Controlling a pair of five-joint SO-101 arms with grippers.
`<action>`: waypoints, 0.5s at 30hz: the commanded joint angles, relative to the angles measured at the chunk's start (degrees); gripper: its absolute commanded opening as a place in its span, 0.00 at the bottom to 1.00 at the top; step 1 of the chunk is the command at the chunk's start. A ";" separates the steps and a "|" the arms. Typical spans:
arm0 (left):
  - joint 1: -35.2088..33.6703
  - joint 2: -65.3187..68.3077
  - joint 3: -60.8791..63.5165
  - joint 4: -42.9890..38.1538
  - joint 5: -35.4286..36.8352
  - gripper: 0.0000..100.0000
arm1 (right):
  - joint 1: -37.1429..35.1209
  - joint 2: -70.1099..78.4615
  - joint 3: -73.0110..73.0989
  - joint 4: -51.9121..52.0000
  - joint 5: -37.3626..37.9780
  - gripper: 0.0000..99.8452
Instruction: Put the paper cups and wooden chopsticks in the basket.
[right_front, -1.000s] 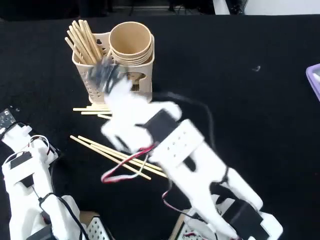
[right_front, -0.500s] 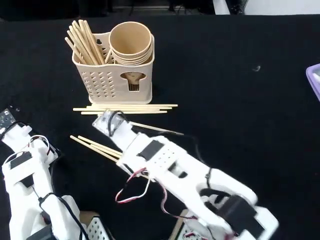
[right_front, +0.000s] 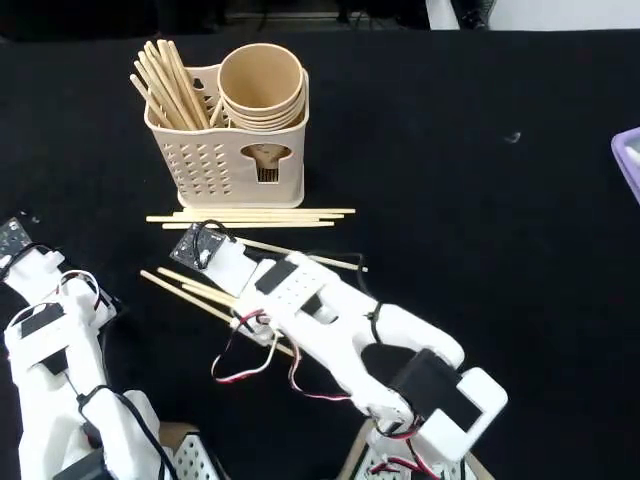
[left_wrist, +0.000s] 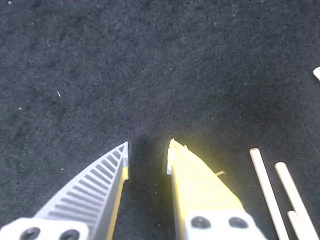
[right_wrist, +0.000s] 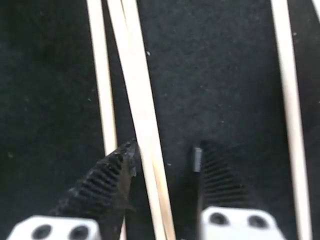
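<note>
Right wrist view: right end effector (right_wrist: 163, 150) closing (jaws still parted), straddling chopstick pair (right_wrist: 134, 75); long axis parallel to fingers (right_wrist: 100, 190).

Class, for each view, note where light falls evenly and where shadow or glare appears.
High view: even light, no glare on the black table, no clear shadow beside the basket. Left wrist view: a shadow darkens the table beyond the left gripper. Right wrist view: the chopsticks shine pale inside the closing right gripper.
</note>
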 joint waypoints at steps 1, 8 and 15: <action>0.84 -1.23 -0.22 -0.44 0.09 0.13 | 2.55 -0.04 -2.42 1.32 4.92 0.01; 0.75 -1.23 -0.22 -0.44 0.09 0.13 | 10.11 -10.86 -5.14 8.09 5.45 0.01; 0.75 -1.23 -0.31 -0.44 0.09 0.13 | 10.73 -29.58 -9.01 16.09 5.01 0.01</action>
